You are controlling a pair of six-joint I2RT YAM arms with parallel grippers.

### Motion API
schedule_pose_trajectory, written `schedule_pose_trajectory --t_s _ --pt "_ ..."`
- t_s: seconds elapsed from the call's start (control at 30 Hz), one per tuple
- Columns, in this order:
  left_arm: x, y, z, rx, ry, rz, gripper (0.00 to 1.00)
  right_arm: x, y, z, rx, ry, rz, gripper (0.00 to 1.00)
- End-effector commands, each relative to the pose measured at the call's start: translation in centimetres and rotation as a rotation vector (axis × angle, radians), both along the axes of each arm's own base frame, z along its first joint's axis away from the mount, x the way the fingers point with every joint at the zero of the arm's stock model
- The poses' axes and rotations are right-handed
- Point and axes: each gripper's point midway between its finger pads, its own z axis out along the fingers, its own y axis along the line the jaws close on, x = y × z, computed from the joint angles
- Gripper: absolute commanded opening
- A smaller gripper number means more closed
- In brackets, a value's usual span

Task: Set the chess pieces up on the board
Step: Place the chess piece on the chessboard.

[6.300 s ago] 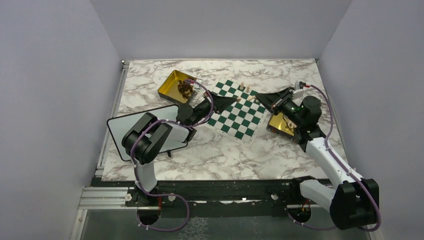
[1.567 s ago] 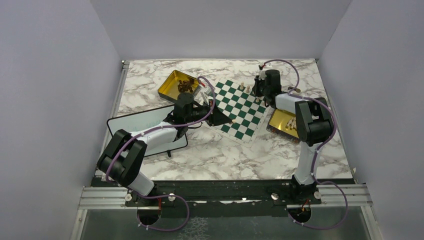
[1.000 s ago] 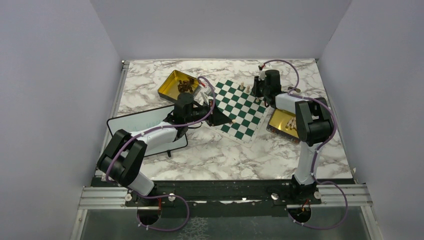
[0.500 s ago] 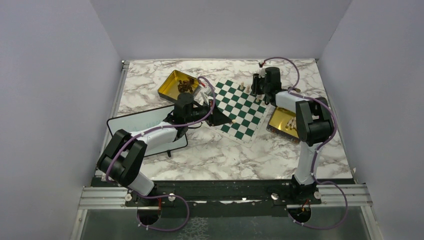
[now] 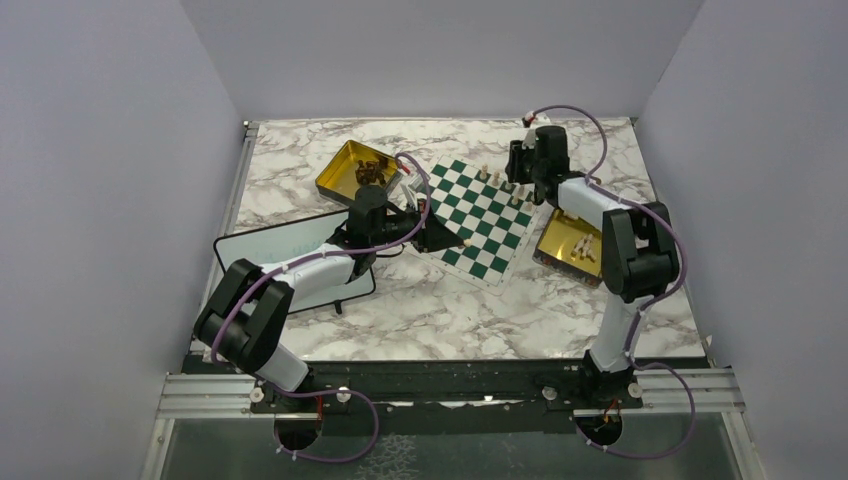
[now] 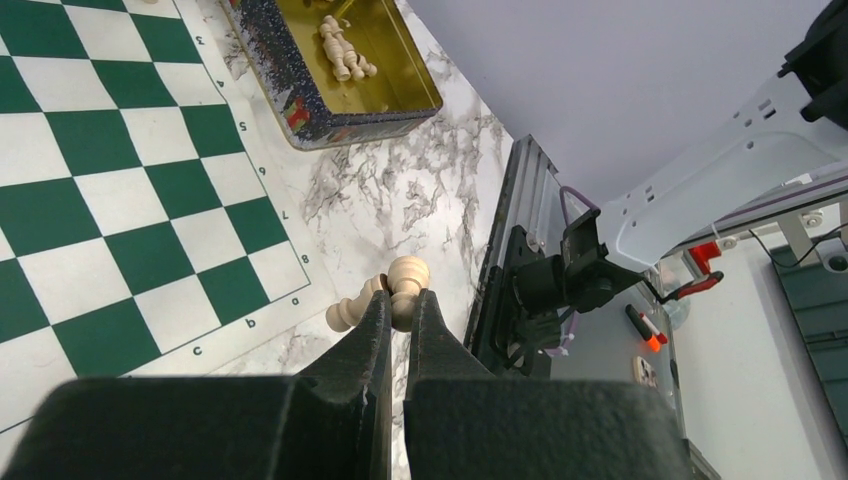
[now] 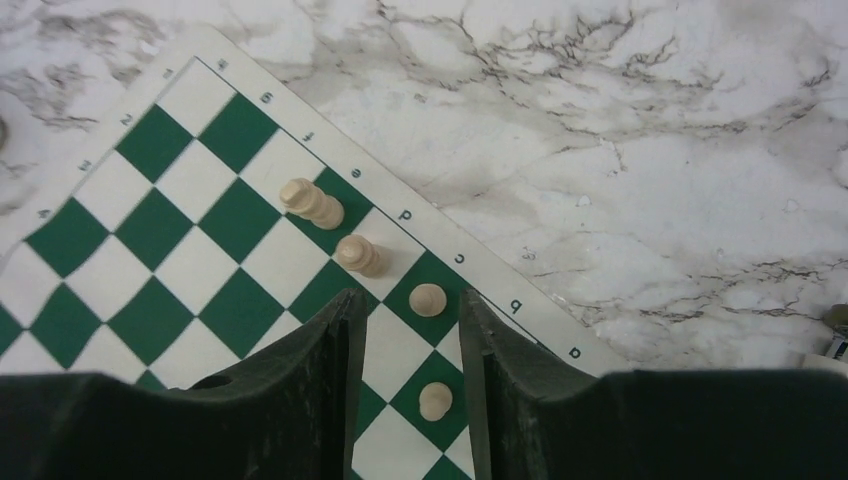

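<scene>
The green-and-white board [image 5: 470, 225] lies in the middle of the marble table. My left gripper [image 5: 460, 241] is high over the board's near part. In the left wrist view it [image 6: 400, 300] is shut on a pale chess piece [image 6: 408, 278]. A second pale piece [image 6: 348, 312] sticks out to the left of the fingers. My right gripper [image 5: 517, 172] is open and empty over the board's far right edge [image 7: 410, 305]. Several pale pieces stand below it: a tall one [image 7: 312, 203], a shorter one [image 7: 358, 255] and two pawns [image 7: 428, 298] [image 7: 435, 400].
A gold tin [image 5: 345, 170] holding dark pieces sits left of the board. A second gold tin [image 5: 560, 243] with pale pieces [image 6: 345, 55] sits to the right. A black-framed whiteboard [image 5: 250, 262] lies under the left arm. Walls close in on three sides.
My right gripper has moved a long way across and down and stands open above the row of pale pieces. The left arm has moved a little across and down and still grips its piece.
</scene>
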Motion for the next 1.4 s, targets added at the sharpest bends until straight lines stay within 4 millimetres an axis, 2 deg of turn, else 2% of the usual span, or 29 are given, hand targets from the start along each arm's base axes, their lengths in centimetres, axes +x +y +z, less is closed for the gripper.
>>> schedule_pose_trajectory --t_s 0.0,0.03,0.2,0.4,0.47,0.63,0.8,0.93,1.13,1.37 --pt "1.0 0.2 3.1 -0.042 -0.057 0.046 0.00 -1.4 2.1 5.7 0.105 -0.066 0.077 0.42" --pt "1.2 0.3 3.2 -0.043 -0.054 0.067 0.00 -2.0 2.6 6.8 0.142 -0.079 0.100 0.41" --pt "2.2 0.6 4.1 -0.062 -0.017 0.154 0.00 -6.1 5.4 9.4 0.301 -0.113 0.209 0.40" --pt "3.3 1.1 6.0 -0.107 0.009 0.241 0.00 -12.2 9.3 13.1 0.504 -0.172 0.419 0.39" --pt "3.7 1.4 6.8 -0.133 0.038 0.277 0.00 -14.0 9.9 13.8 0.493 -0.246 0.483 0.40" --pt "4.7 1.8 8.6 -0.202 0.120 0.348 0.00 -17.5 11.5 14.2 0.366 -0.486 0.676 0.44" --pt "5.5 2.2 9.5 -0.249 0.187 0.393 0.00 -18.8 11.5 15.1 0.301 -0.649 0.710 0.45" --pt "6.1 2.6 10.4 -0.293 0.234 0.430 0.00 -20.0 12.0 14.2 0.160 -0.770 0.807 0.48" --pt "6.6 3.4 10.9 -0.341 0.301 0.479 0.00 -19.3 11.4 14.8 0.012 -0.868 0.720 0.42" --pt "6.8 4.1 11.7 -0.389 0.349 0.506 0.00 -20.8 13.5 15.5 -0.179 -1.080 0.785 0.45"
